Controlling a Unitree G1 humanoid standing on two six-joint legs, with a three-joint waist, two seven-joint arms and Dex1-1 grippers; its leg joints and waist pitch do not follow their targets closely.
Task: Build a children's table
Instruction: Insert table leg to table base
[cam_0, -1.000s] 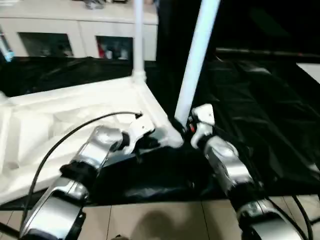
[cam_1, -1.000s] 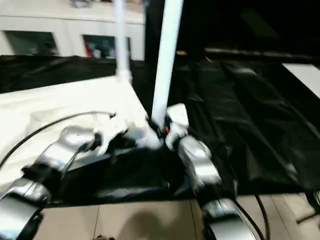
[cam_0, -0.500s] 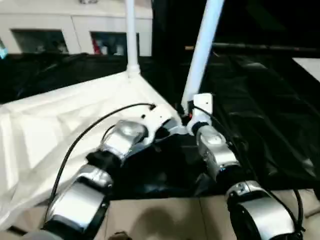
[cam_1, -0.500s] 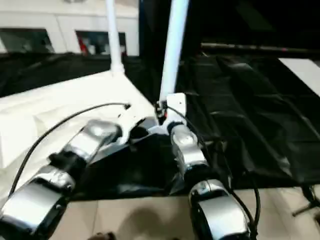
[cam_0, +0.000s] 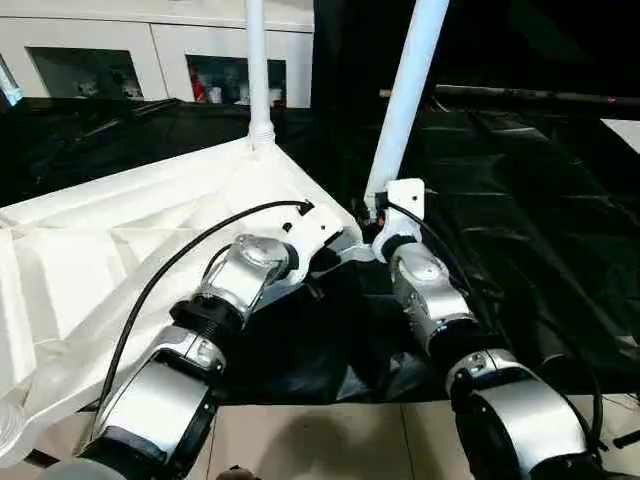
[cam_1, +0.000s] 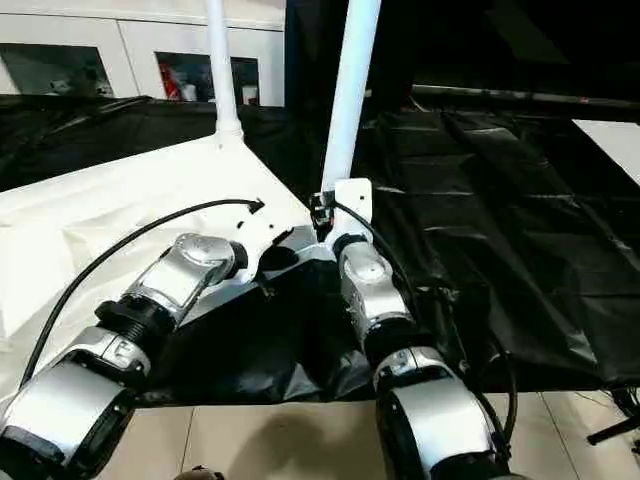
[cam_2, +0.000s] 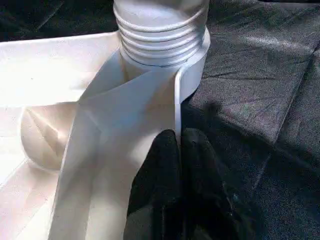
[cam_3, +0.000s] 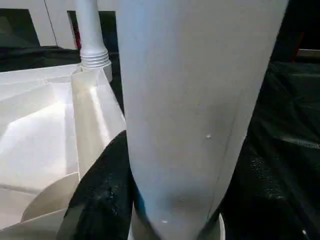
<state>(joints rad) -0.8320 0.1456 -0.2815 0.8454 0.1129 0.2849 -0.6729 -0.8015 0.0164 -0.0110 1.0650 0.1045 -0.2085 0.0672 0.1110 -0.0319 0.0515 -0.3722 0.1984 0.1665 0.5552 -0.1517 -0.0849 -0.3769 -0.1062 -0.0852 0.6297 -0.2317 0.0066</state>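
Observation:
The white tabletop (cam_0: 120, 240) lies upside down on the black-draped table, ribbed underside showing. One white leg (cam_0: 257, 80) stands in its far corner socket. A second leg (cam_0: 402, 120) rises from the near right corner socket, its threaded end (cam_2: 160, 30) seated in the socket. My right gripper (cam_0: 378, 222) is shut on this leg just above the socket, and one black finger (cam_3: 100, 200) shows beside the tube. My left gripper (cam_2: 179, 145) is shut on the tabletop's thin rim wall just below that same corner; it also shows from above as the left gripper (cam_0: 318, 262).
The black cloth (cam_0: 520, 200) covers the big table to the right of the tabletop, with folds and creases. A white glass-door cabinet (cam_0: 150, 60) stands behind. The table's front edge and pale floor tiles (cam_0: 320, 440) lie just beneath my forearms.
The whole picture has shifted and steadied as my head moved. Both grippers keep the same hold at the near right corner, and the leg still stands in its socket.

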